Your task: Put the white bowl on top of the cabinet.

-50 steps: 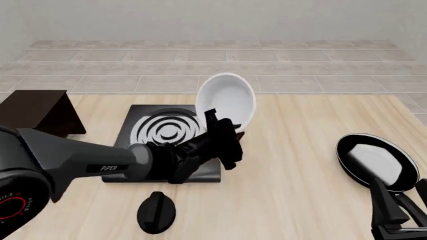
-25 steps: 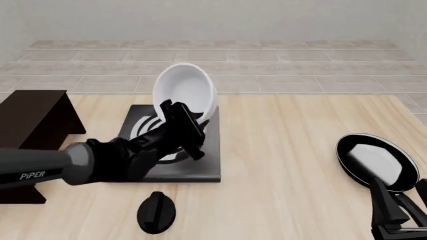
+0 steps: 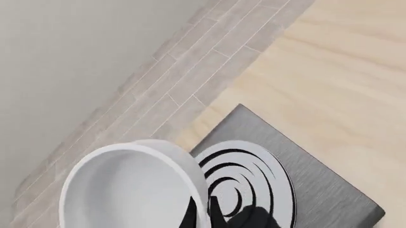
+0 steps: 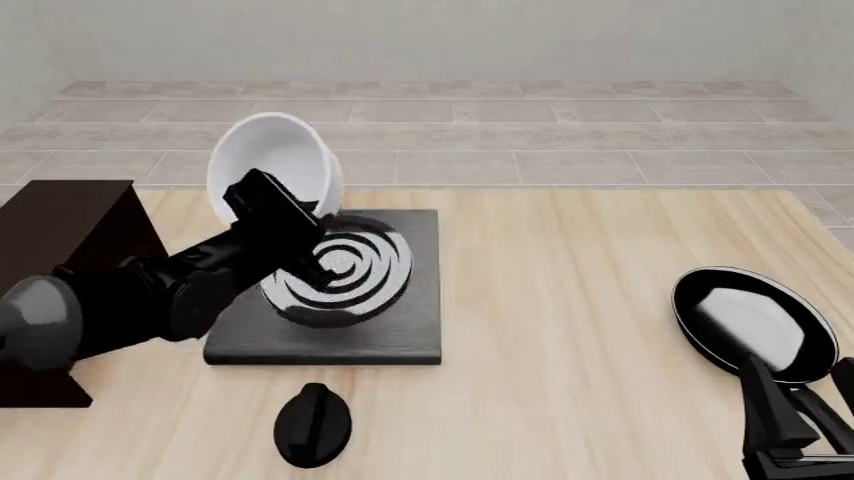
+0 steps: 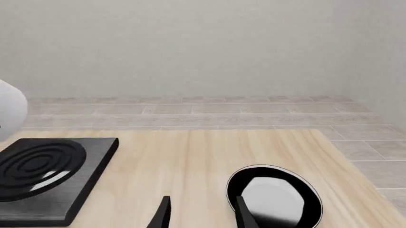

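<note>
The white bowl (image 4: 271, 167) is held in the air, tilted on its side, above the far left part of the stove plate. My left gripper (image 4: 287, 222) is shut on its rim. The left wrist view shows the bowl (image 3: 123, 190) from its open side with one finger (image 3: 216, 214) against the rim. A sliver of the bowl (image 5: 13, 111) shows in the right wrist view. The dark cabinet (image 4: 67, 240) stands at the left, just left of the bowl. My right gripper (image 5: 199, 211) is open and empty near the table's front right corner, beside the pan.
A black stove plate (image 4: 387, 320) with grey rings lies in the middle left of the table. A black knob (image 4: 312, 424) lies in front of it. A black-rimmed pan (image 4: 754, 325) with a white inside sits at the right, also in the right wrist view (image 5: 274, 198).
My left gripper has carried the white bowl leftward, from over the plate's right side to its far left corner, close to the cabinet. The right arm has not moved.
</note>
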